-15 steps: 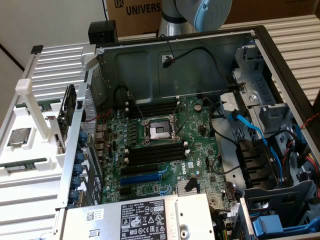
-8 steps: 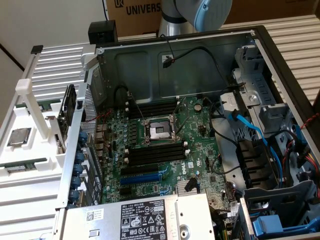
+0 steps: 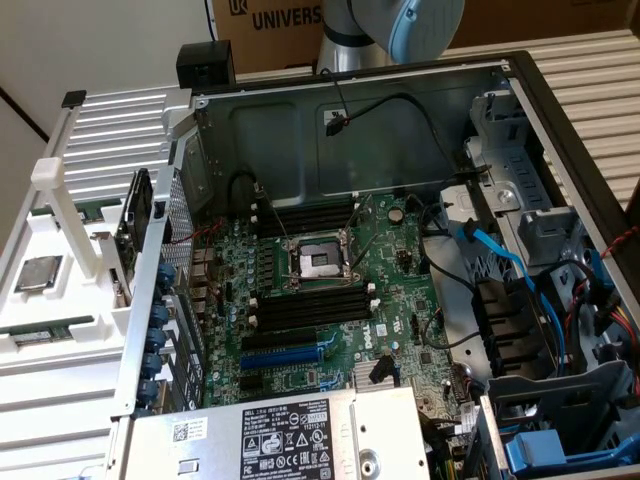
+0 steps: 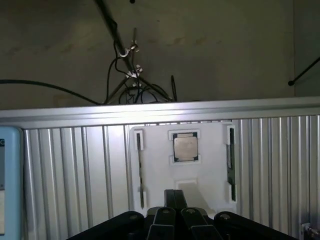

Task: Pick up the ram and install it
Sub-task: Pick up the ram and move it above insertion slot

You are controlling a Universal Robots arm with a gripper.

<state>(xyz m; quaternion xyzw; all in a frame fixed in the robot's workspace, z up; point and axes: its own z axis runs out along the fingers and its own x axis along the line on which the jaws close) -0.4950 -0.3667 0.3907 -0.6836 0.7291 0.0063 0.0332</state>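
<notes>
The ram [image 4: 140, 172] is a thin stick standing on edge in a slot of the white holder [image 4: 207, 150], beside a square silver processor chip [image 4: 185, 147]. In the exterior view the ram [image 3: 42, 332] shows as a green strip in the same holder [image 3: 30, 240], at the exterior view's left, outside the computer case. My gripper [image 4: 173, 194] hangs well above the holder, apart from the ram, its black fingers [image 4: 170, 200] shut with nothing between them. Part of the arm [image 3: 400, 25] shows behind the case.
A dark expansion card [image 3: 135, 215] stands upright in the holder by the case wall [image 3: 160, 300]. The open case holds the motherboard [image 3: 330, 330] with black memory slots [image 3: 310, 305], an empty processor socket [image 3: 315, 262], blue cables [image 3: 500, 260] and a power supply [image 3: 290, 435].
</notes>
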